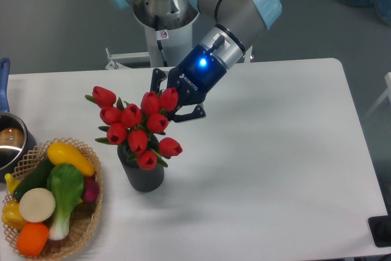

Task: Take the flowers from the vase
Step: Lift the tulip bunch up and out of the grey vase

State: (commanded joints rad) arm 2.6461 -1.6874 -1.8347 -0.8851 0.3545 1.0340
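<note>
The flowers, a bunch of red tulip buds with green leaves, hang above the dark grey vase and partly cover its mouth. My gripper sits at the upper right of the bunch, shut on the flowers' stems, with its fingertips mostly hidden behind the buds. The vase stands upright on the white table, left of centre. Whether the stem ends are still inside the vase is hidden by the buds.
A wicker basket of colourful vegetables stands at the front left, close to the vase. A metal pot with a blue handle is at the left edge. The arm's base post rises behind the table.
</note>
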